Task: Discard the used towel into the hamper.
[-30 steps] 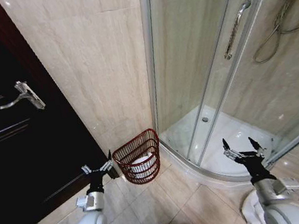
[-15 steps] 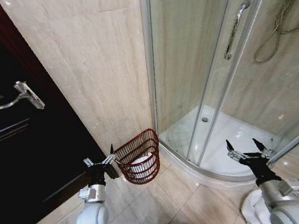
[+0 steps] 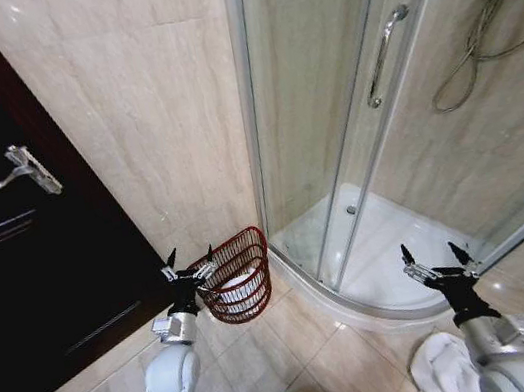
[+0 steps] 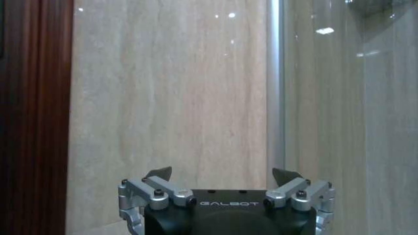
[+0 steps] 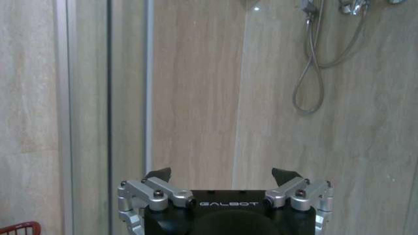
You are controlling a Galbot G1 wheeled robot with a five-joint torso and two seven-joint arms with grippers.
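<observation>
The hamper [image 3: 237, 279], a dark red wire basket, stands on the floor tiles against the beige wall, between the door and the shower. A white towel [image 3: 239, 288] lies inside it, seen through the wires. My left gripper [image 3: 190, 258] hovers open and holds nothing at the hamper's left rim. In the left wrist view the left gripper [image 4: 222, 174] faces the beige wall. My right gripper [image 3: 430, 254] is open and holds nothing in front of the shower tray, well to the right of the hamper. The right wrist view has the right gripper [image 5: 222, 172] before the shower glass, with a bit of the hamper [image 5: 19, 227] at the edge.
A dark wooden door [image 3: 11, 271] with a lever handle [image 3: 18, 168] stands on the left. A curved glass shower enclosure [image 3: 330, 123] with a white tray [image 3: 388, 250] and a hanging hose [image 3: 474, 47] takes up the right. Beige floor tiles [image 3: 300, 352] lie in front.
The camera has swung slightly right, so the whole scene has shifted left. My left gripper has risen and come closer to the hamper's rim. The right gripper stays open in about the same pose.
</observation>
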